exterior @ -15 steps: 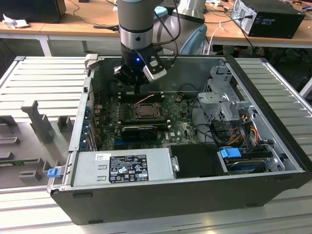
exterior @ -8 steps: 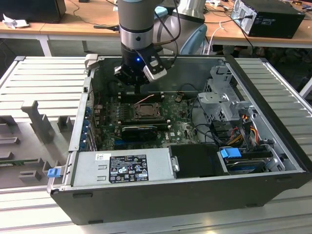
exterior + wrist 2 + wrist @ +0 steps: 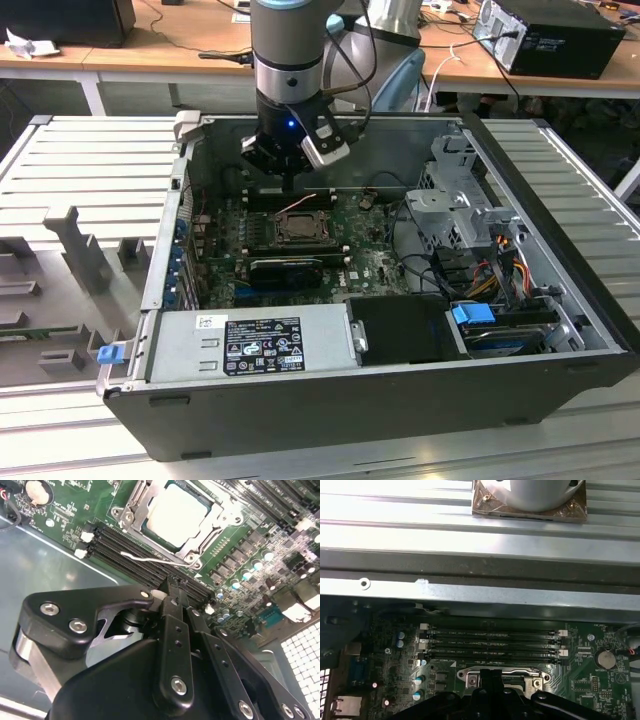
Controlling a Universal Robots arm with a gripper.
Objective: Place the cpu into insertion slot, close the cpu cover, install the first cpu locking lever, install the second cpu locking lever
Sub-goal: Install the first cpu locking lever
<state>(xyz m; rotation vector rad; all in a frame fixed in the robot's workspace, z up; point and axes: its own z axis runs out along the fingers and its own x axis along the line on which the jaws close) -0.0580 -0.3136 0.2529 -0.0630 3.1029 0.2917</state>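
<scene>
The cpu point(image 3: 177, 511), pale silver, lies flat in the insertion slot point(image 3: 300, 226) on the green motherboard. The cpu cover point(image 3: 212, 521), a grey metal frame, lies down around the chip's edges. A thin silver locking lever point(image 3: 150, 560) runs along the socket's side next to the memory slots. I cannot tell whether it is hooked. My gripper point(image 3: 172, 582) hangs just above the memory slots beside the socket, its black fingers shut with nothing between them. In the exterior view the gripper point(image 3: 289, 185) is over the far edge of the socket. In the first wrist view the gripper point(image 3: 492, 674) hides part of the socket.
Black memory slots point(image 3: 490, 640) lie between the socket and the case wall point(image 3: 470, 592). More black memory slots sit on the near side of the socket. The power supply point(image 3: 255, 345) and drive cage point(image 3: 455, 205) crowd the case. Cables run at the exterior view's right.
</scene>
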